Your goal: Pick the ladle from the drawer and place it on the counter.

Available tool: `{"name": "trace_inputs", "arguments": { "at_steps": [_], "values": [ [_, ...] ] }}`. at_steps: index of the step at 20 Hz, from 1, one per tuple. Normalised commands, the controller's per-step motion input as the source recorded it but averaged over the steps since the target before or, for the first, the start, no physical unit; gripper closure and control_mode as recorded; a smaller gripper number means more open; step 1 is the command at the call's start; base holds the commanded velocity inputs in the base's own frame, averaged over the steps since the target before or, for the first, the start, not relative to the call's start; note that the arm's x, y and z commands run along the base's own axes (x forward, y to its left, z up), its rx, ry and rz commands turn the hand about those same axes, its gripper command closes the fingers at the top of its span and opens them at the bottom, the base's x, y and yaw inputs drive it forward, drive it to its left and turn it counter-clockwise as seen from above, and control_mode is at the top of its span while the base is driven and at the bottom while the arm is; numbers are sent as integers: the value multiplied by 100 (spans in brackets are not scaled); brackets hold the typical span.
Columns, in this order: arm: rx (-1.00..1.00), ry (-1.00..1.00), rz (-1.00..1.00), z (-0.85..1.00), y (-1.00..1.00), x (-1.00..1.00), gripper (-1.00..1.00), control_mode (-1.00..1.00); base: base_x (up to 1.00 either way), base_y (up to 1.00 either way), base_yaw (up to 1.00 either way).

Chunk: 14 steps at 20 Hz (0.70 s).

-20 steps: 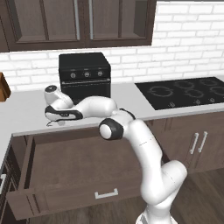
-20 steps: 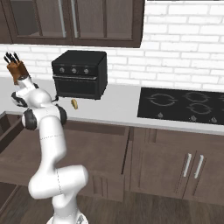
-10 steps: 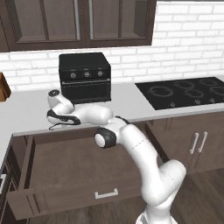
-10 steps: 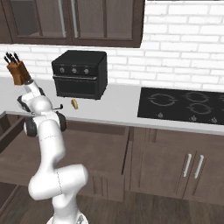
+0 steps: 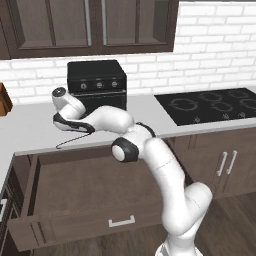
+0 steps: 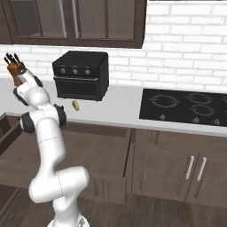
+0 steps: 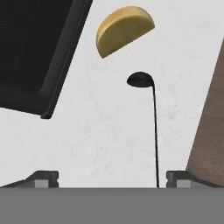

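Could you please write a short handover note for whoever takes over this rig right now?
Gripper: open, nothing between its fingers, poised over the counter.
Ladle: lying flat on the counter, bowl end near the yellow wedge, beside the black toaster oven; handle runs back towards the counter's front edge.
Drawer: pulled out.
Done: ladle out of the drawer and set down.
Left: probably just lift the arm clear.

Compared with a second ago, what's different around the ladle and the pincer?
The pincer has opened and let go of the ladle, which now lies flat on the counter near its front edge, bowl end toward the yellow wedge. The hand sits a little higher and farther left over it than before. The drawer stays pulled open, and the toaster oven and wedge have not moved.
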Motion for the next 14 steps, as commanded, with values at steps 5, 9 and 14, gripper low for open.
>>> {"name": "trace_inputs", "arguments": {
  "at_steps": [5, 9, 14],
  "values": [
    [2, 14, 0, -78, -100, -100, -100, -100, 0, 0, 0],
    [3, 20, 0, -99, -100, -100, -100, -100, 0, 0, 0],
    [12, -5, 0, 81, -100, -100, -100, -100, 0, 0, 0]
  ]
}}
